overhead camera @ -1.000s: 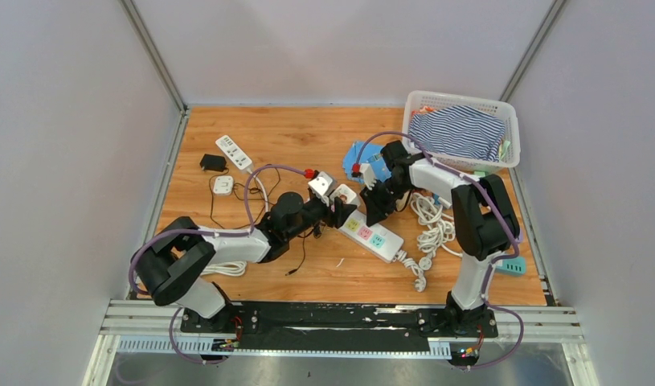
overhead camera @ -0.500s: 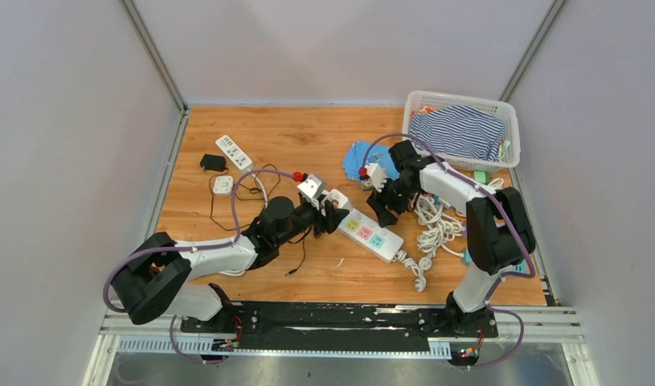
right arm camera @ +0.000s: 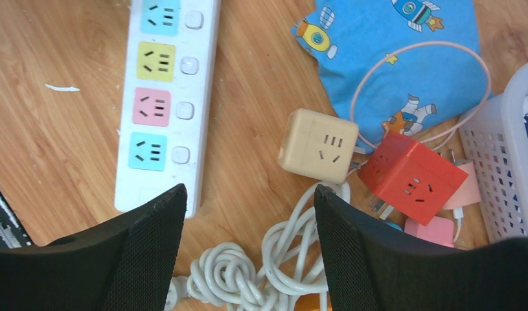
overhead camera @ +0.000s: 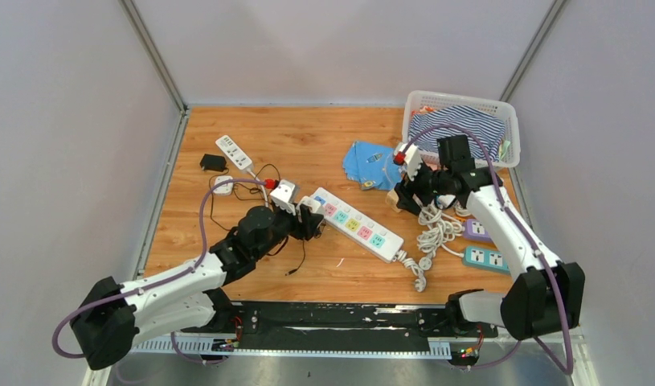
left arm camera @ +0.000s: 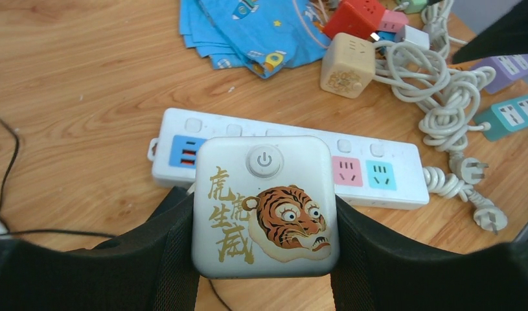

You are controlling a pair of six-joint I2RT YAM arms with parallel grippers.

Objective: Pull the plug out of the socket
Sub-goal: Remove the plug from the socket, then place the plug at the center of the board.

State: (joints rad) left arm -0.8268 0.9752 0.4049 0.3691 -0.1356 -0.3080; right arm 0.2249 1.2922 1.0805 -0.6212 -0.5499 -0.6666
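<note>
- Near the table's [overhead camera: 227,265] middle, the left gripper [overhead camera: 311,217] clamps the white tiger-print plug [left arm camera: 264,207], held just beside the white power strip [overhead camera: 356,226], whose sockets show bare.
- The right gripper [right arm camera: 248,194] hangs wide and empty above the beige cube socket [right arm camera: 318,146].
- The pull looks done; at most, setting the plug down remains.
</note>
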